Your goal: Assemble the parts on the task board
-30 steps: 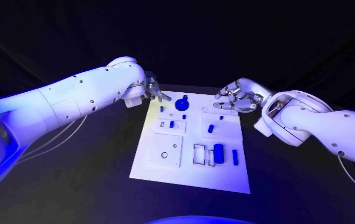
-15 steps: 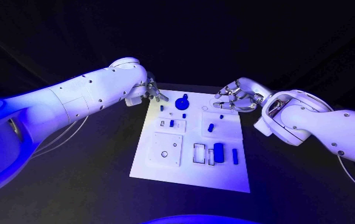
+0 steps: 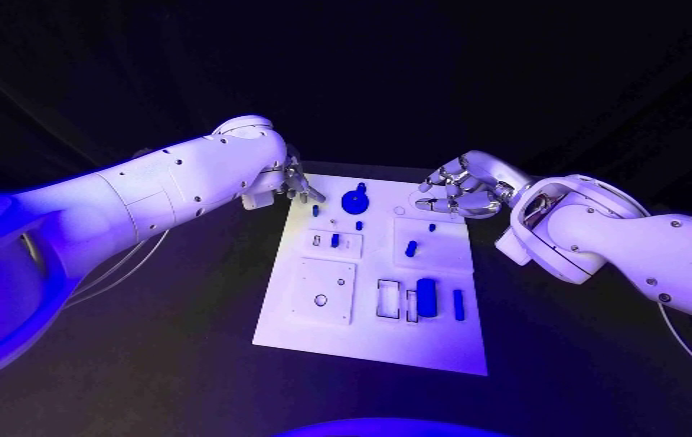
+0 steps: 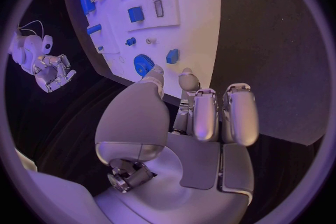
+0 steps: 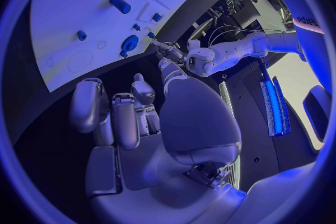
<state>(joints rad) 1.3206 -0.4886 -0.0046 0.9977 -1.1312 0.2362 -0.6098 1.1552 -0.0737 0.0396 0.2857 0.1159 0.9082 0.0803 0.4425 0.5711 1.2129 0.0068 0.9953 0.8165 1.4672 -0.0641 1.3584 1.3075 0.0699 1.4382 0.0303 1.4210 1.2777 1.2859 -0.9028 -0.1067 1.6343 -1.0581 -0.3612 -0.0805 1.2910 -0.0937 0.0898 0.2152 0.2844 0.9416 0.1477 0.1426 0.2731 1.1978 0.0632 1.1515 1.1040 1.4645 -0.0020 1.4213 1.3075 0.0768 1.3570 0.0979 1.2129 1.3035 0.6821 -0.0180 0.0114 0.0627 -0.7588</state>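
The white task board (image 3: pixel 375 327) lies in the middle of the table, with small blue parts on it. A blue gear (image 3: pixel 355 200) sits near its far edge, a blue block (image 3: pixel 426 294) stands near its front, and a blue peg (image 3: pixel 411 250) lies mid-board. My left hand (image 3: pixel 296 185) hovers at the board's far left corner, just left of the gear, its fingers apart and holding nothing. My right hand (image 3: pixel 459 192) hangs over the far right corner, fingers loosely bent and empty. The gear (image 4: pixel 143 63) lies just past my left hand's fingertips (image 4: pixel 187 79). From the right wrist I see the board (image 5: pixel 77 28) and gear (image 5: pixel 129 43).
Black table surrounds the board on all sides. A white square plate with a small ring hole (image 3: pixel 322 294) sits at the board's front left, and open rectangular slots (image 3: pixel 389 300) lie beside the blue block. A slim blue bar (image 3: pixel 459 304) lies at the front right.
My left hand has drawn slightly leftward, away from the gear, as the arm shifted. The right hand and the parts on the board stay where they were.
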